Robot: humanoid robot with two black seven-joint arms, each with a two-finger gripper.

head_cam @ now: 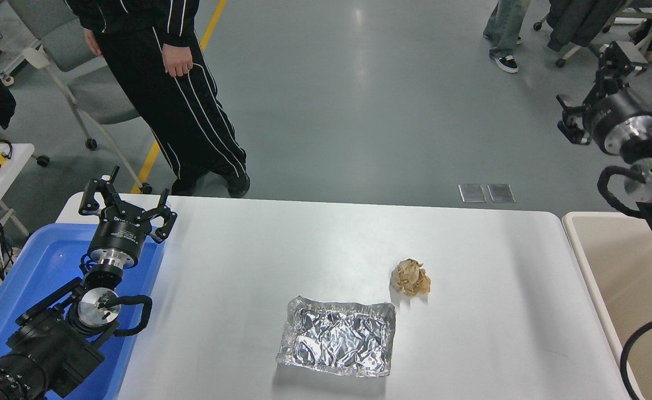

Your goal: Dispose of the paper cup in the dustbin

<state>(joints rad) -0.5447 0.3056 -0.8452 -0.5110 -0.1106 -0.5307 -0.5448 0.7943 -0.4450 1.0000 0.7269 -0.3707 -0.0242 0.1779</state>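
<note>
No paper cup shows anywhere in the head view. The beige dustbin (pixel 583 261) stands against the table's right end, cut off by the picture's right edge. My right gripper (pixel 591 89) is raised high at the upper right, above and beyond the dustbin's far corner, open with nothing between its fingers. My left gripper (pixel 124 195) is parked at the lower left over the blue tub, open and empty.
A crumpled brown paper ball (pixel 410 278) and a crinkled silver foil tray (pixel 337 336) lie mid-table. A bright blue tub (pixel 36 266) sits at the left end. A person in black trousers (pixel 192 111) stands at the far left side.
</note>
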